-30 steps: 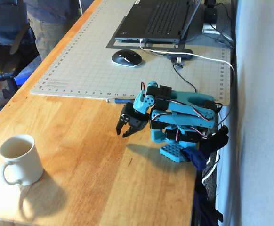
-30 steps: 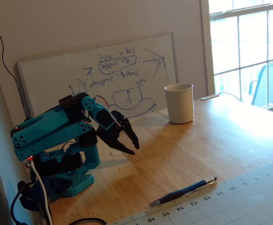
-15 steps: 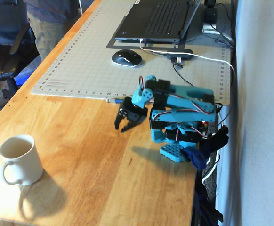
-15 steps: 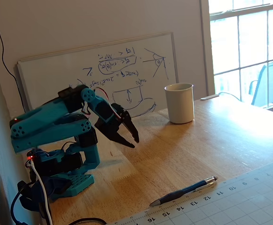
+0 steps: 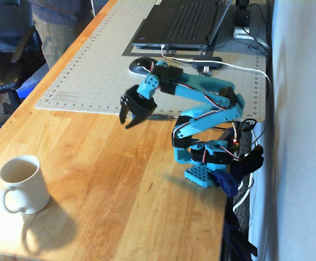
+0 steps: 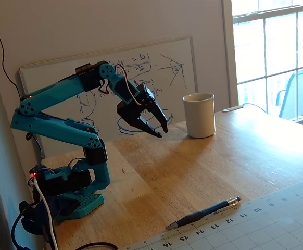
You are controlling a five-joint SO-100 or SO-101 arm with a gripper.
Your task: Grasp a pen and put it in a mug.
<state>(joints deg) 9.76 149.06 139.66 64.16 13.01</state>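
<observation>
The table [image 5: 93, 179] is smooth varnished wood. The mug [image 5: 20, 184] looks like glossy ceramic, and the arm [image 6: 58, 130] matt teal plastic. The mat [image 5: 93, 70] at the upper left is dull and flat.

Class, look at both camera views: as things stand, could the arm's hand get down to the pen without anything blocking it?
Probably yes. The hand hangs open and empty above bare table, and the pen lies uncovered by the mat's edge, nothing between them.

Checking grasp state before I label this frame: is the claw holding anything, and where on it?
Nothing is held. The claw hangs open and empty above the table, while the pen lies by the cutting mat's edge and the mug stands apart.
</observation>
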